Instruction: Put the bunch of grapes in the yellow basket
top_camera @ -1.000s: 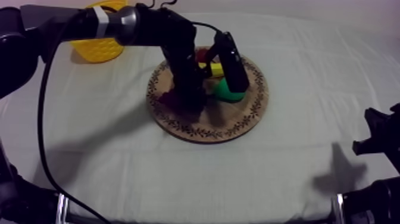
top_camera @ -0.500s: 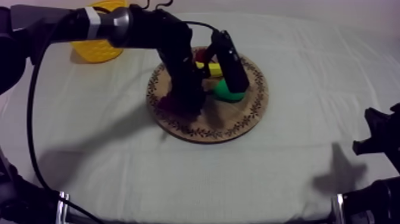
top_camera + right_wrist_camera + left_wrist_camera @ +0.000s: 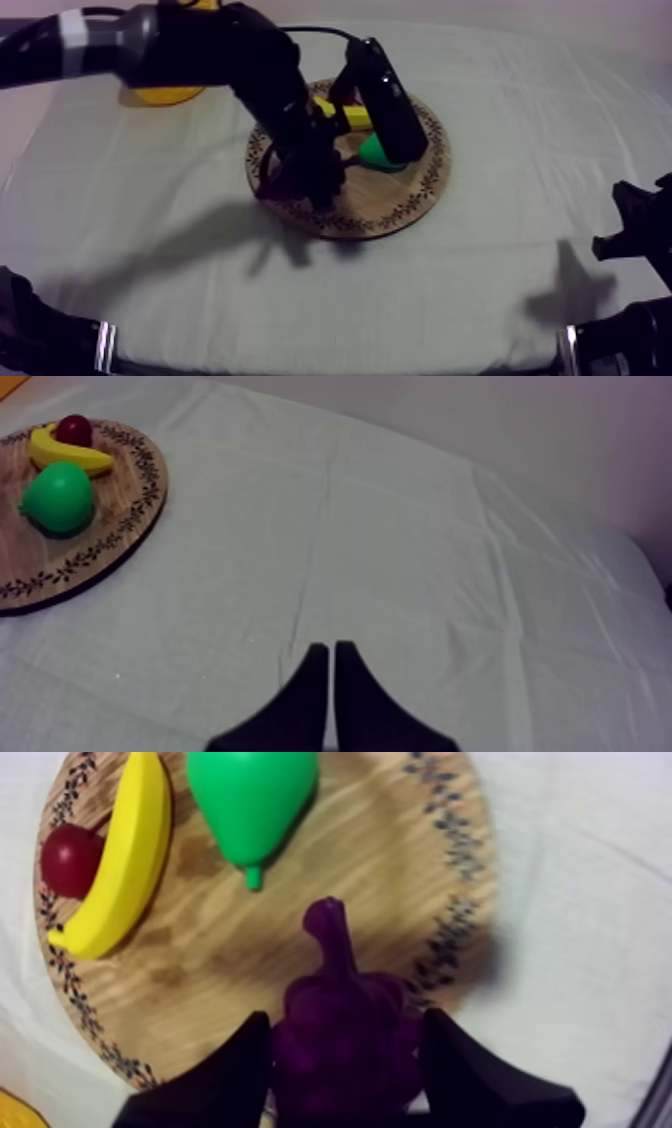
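Grasp stage, abt a third thru by my read. L gripper (image 3: 347, 1024) has its two fingers pressed on either side of the grapes (image 3: 345, 1052), so it's clamped on them. Their stem points away toward the pear (image 3: 250, 797). Grapes are over the board (image 3: 250, 952), near its rim, on the side away from banana (image 3: 125, 852) and red fruit (image 3: 70, 860). Can't tell whether they touch the wood or hang just off it. No other fruit is in the grip; pear is near but apart.

Done, judging from this: reach + close on grapes. Left to do: lift clear, carry over to the basket (image 3: 162, 96), lower, let go. In top view the basket is at the far L of the cloth (image 3: 200, 250), partly behind the L arm and apart from the board w/ bare cloth btwn. Its inside is hidden.

R gripper (image 3: 332, 648) is closed on nothing, fingers together as a thin wedge. It's low over the cloth at the R side, well apart from the board, and looks idle.
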`<state>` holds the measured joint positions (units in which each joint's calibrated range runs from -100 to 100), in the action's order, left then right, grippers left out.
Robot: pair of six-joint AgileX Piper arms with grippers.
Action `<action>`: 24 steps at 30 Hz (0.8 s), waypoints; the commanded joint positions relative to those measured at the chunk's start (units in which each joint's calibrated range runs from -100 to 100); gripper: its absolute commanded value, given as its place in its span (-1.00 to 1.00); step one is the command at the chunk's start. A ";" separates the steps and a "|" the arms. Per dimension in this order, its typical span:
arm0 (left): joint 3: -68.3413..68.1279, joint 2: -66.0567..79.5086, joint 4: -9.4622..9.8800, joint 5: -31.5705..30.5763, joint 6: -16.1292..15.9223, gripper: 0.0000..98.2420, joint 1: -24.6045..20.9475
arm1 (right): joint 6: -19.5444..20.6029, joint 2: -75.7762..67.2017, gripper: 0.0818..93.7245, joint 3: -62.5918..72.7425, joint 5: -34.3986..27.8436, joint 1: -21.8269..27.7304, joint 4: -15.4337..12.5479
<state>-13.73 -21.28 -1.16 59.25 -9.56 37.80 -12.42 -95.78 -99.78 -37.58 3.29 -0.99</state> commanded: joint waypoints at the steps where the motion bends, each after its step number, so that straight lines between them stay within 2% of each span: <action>1: -3.91 4.30 -0.10 -0.25 1.27 -0.05 0.66 | -0.01 0.02 -0.99 0.01 0.00 0.00 -0.01; 6: -10.21 12.38 -0.73 -0.39 3.56 -0.04 1.69 | -0.01 0.02 -0.99 0.01 0.00 0.00 -0.01; 11: -14.95 20.25 -1.56 0.63 5.65 -0.04 0.52 | -0.01 0.02 -0.99 0.01 0.00 0.00 -0.01; 18: -19.66 30.21 -2.31 4.69 8.00 -0.03 -4.33 | -0.01 0.02 -0.99 0.01 0.00 0.00 -0.01; 24: -24.77 36.24 -2.19 5.93 8.58 -0.05 -11.29 | -0.01 0.02 -0.99 0.01 0.00 0.00 -0.01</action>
<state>-37.28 13.56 -3.36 65.11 -1.00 29.57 -12.42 -95.78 -99.78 -37.58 3.29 -0.99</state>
